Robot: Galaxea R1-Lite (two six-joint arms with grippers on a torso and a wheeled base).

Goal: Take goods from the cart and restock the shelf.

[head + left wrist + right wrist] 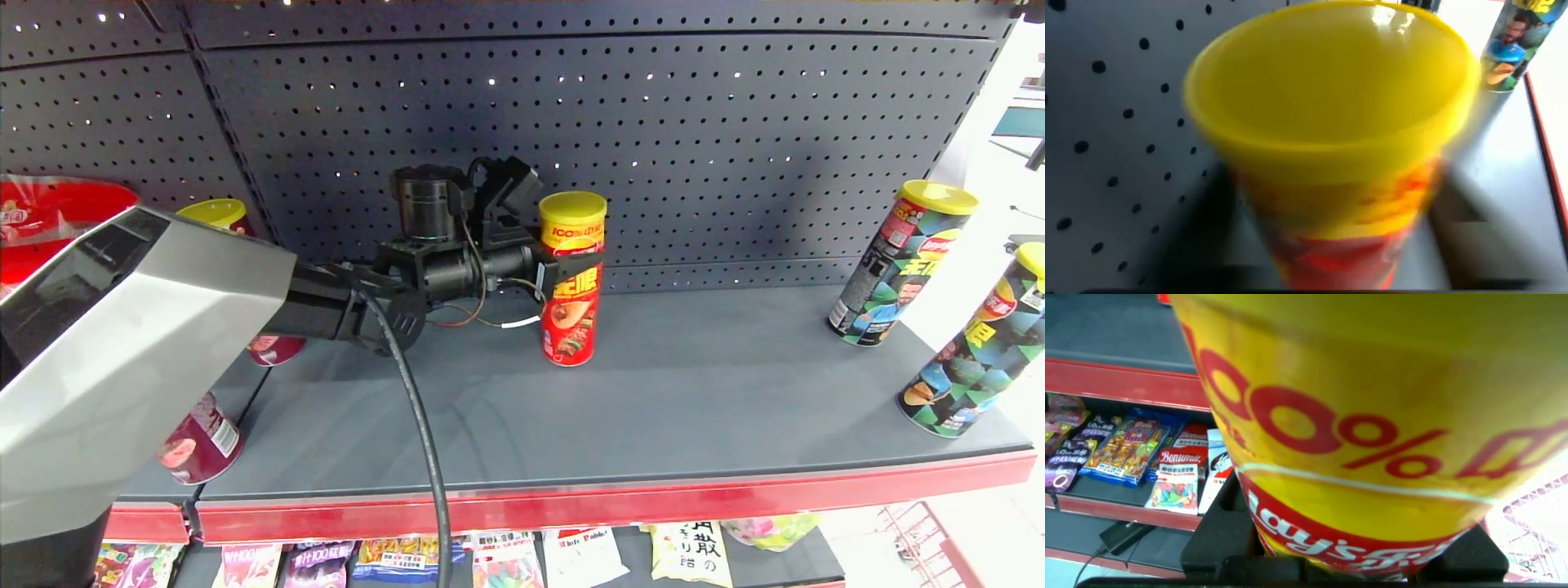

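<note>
Cans fill both your hands: your left hand (575,265) clasps the red can (570,327) upright near the shelf (694,392)'s back edge; your right hand (1347,567) grasps a yellow can (1355,416).

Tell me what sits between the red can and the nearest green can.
Nothing: head view shows bare shelf from red can to green can.

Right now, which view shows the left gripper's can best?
The head view: the red can stands whole on the shelf. The left wrist view shows its yellow lid; the right wrist view, a yellow can.
</note>
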